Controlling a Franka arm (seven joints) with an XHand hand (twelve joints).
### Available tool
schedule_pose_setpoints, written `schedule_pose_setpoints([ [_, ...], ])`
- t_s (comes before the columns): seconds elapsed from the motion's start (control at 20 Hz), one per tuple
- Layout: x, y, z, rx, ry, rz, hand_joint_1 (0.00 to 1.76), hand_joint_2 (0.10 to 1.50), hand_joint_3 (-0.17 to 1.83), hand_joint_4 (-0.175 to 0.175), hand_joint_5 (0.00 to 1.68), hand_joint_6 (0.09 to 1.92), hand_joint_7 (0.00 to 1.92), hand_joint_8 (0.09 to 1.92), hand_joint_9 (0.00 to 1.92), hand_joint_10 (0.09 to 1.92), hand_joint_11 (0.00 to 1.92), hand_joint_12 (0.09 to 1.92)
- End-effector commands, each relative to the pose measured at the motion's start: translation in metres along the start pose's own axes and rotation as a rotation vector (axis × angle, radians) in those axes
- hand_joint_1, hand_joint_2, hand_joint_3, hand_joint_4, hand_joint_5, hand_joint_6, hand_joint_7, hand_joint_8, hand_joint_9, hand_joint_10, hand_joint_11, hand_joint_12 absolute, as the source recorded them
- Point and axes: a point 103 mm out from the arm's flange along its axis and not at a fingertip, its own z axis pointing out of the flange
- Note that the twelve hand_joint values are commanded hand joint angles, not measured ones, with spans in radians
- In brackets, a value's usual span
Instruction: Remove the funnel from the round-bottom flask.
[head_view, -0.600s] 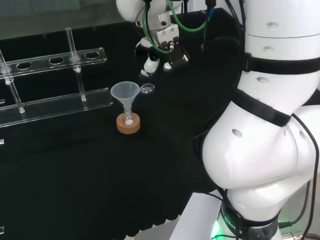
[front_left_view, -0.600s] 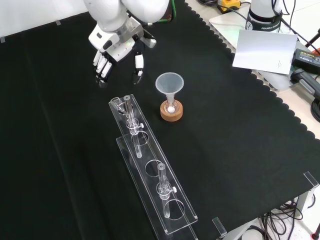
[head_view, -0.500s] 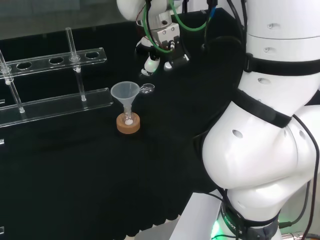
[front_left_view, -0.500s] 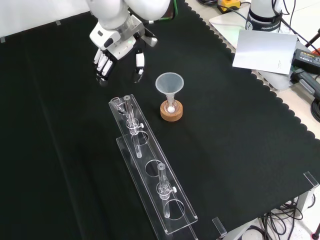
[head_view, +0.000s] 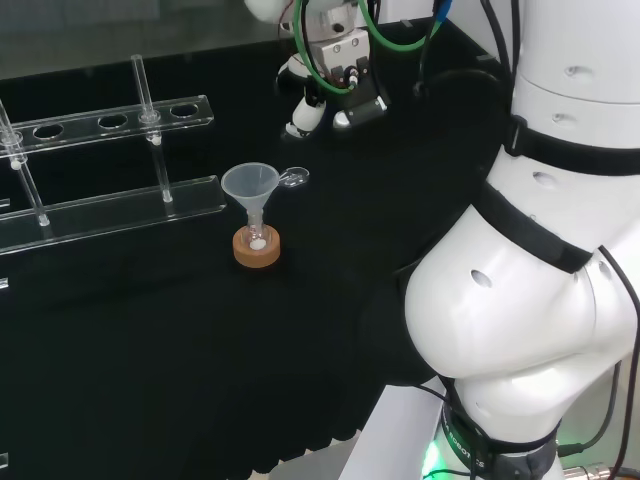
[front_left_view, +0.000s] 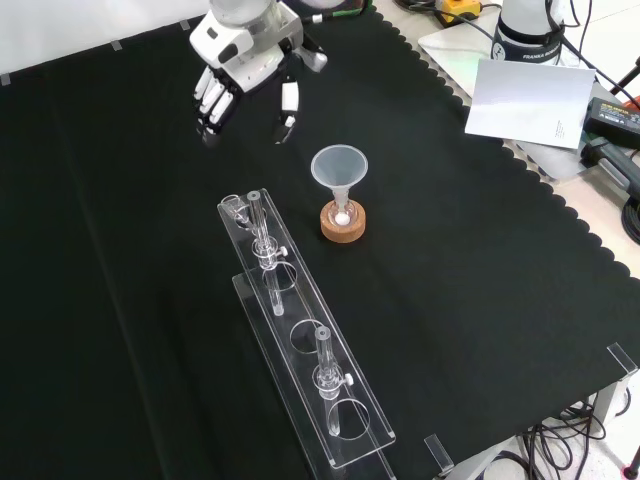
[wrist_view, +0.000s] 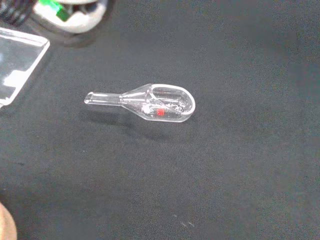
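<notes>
Here the funnel (front_left_view: 340, 170) sits stem-down in the round-bottom flask (front_left_view: 342, 214), which rests on a cork ring (front_left_view: 343, 224) on the black tabletop (front_left_view: 450, 260). In the front view the hand (front_left_view: 245, 75) hangs up and to the left of the funnel, apart from it, fingers spread and holding nothing. A clear glass scoop (wrist_view: 150, 103), perhaps holding some residue, lies near the funnel.

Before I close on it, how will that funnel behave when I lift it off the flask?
The funnel looks thin and clear, so probably light and somewhat slippery. Its wide cone sits high over a narrow stem in the small flask on the cork ring, so a sideways nudge could tip the lot. A straight upward lift seems safest.
</notes>
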Motion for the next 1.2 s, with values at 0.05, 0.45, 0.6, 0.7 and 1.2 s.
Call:
schedule_pose_setpoints([
  [0.05, 0.011, -0.042, -0.015, 0.032, 0.026, 0.030, 0.76, 0.64, 0.43, 0.004, 0.31, 0.14, 0.21, 0.66, 0.52, 0.59, 0.44, 1.30],
  [0.45, 0.038, -0.091, -0.031, 0.066, 0.005, 0.039, 0.66, 0.65, 0.42, 0.007, 0.22, 0.09, 0.09, 0.64, 0.41, 0.62, 0.38, 1.35],
  [0.6, 0.048, -0.108, -0.032, 0.086, -0.002, 0.040, 0.64, 0.65, 0.41, 0.008, 0.19, 0.09, 0.06, 0.63, 0.38, 0.64, 0.36, 1.36],
  [0.7, 0.054, -0.119, -0.031, 0.096, -0.009, 0.041, 0.62, 0.66, 0.40, 0.008, 0.17, 0.09, 0.05, 0.63, 0.37, 0.65, 0.35, 1.37],
  [1.2, 0.089, -0.143, -0.024, 0.138, -0.046, 0.020, 0.56, 0.68, 0.33, 0.011, 0.10, 0.09, 0.00, 0.60, 0.29, 0.70, 0.33, 1.39],
])
